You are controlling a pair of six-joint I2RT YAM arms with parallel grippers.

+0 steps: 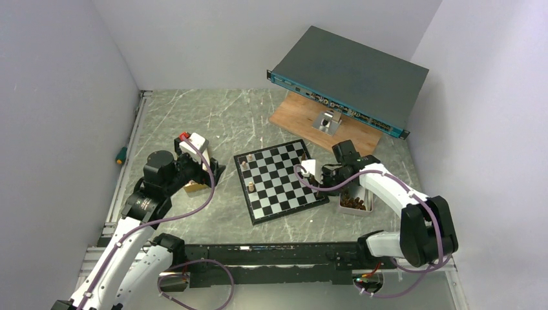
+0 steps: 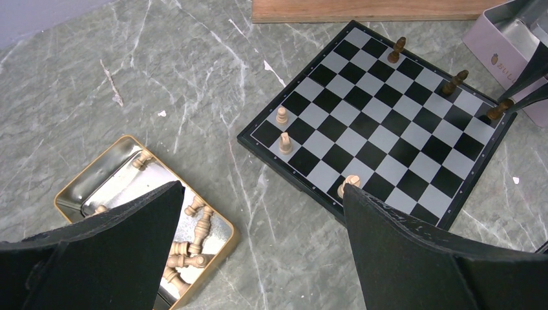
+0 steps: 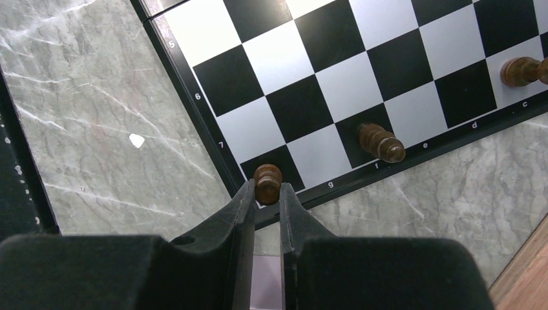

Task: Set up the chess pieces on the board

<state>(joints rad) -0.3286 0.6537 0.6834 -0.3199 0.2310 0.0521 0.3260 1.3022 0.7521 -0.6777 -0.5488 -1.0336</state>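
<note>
Black fingers of the right gripper [image 3: 267, 194] pinch a dark brown piece [image 3: 267, 183] over the corner black square of the board [image 3: 278, 58] (its border print reads 5, 6, 7 and g, f, e, d, c). Two more dark pieces [image 3: 381, 143] stand along that edge, making three; three tan pieces [image 2: 285, 143] stand on the opposite side. The left gripper [image 2: 262, 190] hangs spread wide, gripping nothing, above a gold tin [image 2: 71, 187] of loose tan figures [image 2: 187, 248].
</note>
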